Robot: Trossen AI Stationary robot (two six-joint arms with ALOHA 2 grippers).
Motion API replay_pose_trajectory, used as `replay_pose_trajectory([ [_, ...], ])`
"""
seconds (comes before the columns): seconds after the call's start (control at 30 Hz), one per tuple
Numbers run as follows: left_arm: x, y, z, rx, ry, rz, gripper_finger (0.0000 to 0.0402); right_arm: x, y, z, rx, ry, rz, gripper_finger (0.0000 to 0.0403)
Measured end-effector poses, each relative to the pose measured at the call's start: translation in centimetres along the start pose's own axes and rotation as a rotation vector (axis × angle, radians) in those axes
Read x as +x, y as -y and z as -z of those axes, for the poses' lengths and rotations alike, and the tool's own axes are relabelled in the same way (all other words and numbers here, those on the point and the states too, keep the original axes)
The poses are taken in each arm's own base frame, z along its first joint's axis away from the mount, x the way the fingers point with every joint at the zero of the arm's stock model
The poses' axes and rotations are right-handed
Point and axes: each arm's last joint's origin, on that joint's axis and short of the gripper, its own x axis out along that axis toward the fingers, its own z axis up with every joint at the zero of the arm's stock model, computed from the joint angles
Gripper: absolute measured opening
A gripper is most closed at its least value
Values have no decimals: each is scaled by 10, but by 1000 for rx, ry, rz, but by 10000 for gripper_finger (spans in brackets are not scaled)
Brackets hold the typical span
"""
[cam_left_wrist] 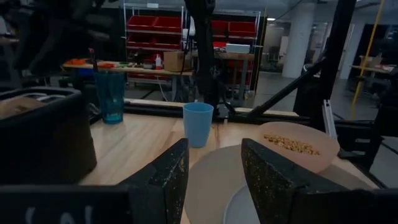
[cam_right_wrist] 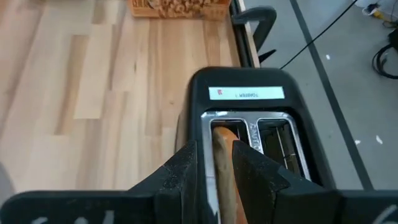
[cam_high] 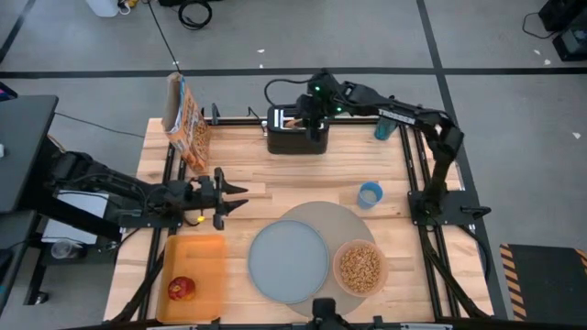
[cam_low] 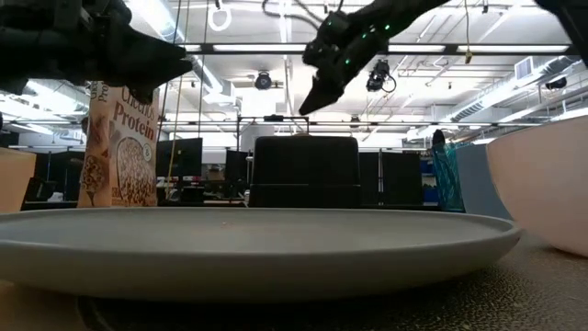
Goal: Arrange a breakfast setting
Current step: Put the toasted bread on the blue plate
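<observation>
- right gripper (cam_right_wrist: 214, 171) hangs right over the black toaster (cam_high: 296, 134) at the far side of the table (cam_high: 248, 165); its fingers sit either side of the bagel (cam_right_wrist: 225, 163) standing in one slot; can't tell if it's actually pinching it or just loose around it
- left gripper (cam_high: 240, 195) hovers over bare table, fingers parted, nothing in them
- just ahead of the left gripper: the grey mat (cam_high: 341, 224) with the grey-blue plate (cam_high: 288, 260) on it; pink bowl (cam_high: 361, 267) of brown cereal (cam_high: 360, 264) touching the plate's far side
- teal tumbler (cam_high: 370, 194) stands beside the toaster
- red fruit (cam_high: 181, 289) lies in the orange tray (cam_high: 204, 261), just beside the left gripper
- cereal box (cam_high: 186, 124) stands upright near the toaster
</observation>
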Motion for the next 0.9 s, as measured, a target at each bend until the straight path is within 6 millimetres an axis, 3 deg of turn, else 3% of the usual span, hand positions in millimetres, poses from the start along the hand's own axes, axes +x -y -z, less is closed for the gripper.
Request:
replay_pose_trajectory([
  [0.27, -1, -1, 2, -7, -6, -1, 155, 25, 15, 3, -14, -41, -8, 110],
  [0.9, -1, -1, 3, 0, -17, -3, 155, 28, 25, 15, -5, -46, -22, 123],
])
